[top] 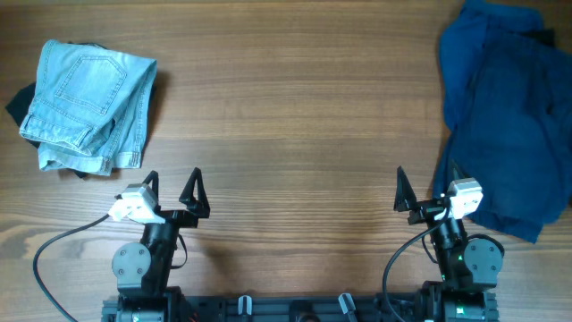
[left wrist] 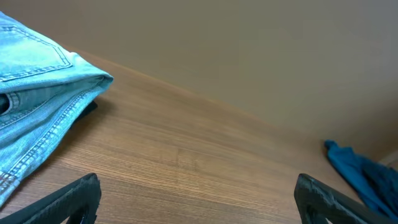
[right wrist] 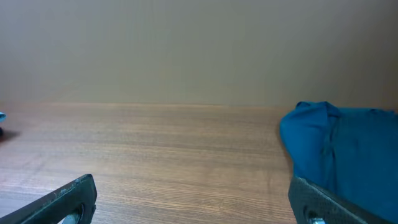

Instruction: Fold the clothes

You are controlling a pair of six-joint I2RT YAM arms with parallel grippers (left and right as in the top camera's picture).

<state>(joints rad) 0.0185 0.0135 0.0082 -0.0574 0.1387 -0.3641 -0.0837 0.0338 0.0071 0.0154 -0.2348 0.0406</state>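
surface (top: 286,107): brown wood grain | far left: folded light-blue jeans (top: 89,107), partly over a dark cloth (top: 18,103) showing at their left edge | far right: crumpled dark-blue garment (top: 505,116), unfolded, reaching the frame's right edge

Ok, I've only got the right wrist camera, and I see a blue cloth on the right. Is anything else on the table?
Observer: Yes, light blue jeans lie at the far left of the table, roughly folded.
Operator: Is the blue cloth folded too?
Observer: No, overhead shows the blue cloth as a crumpled heap running off the right edge of the picture.
Operator: Is the left gripper holding anything?
Observer: No, the left gripper is open and empty, near the front edge, just short of the jeans.
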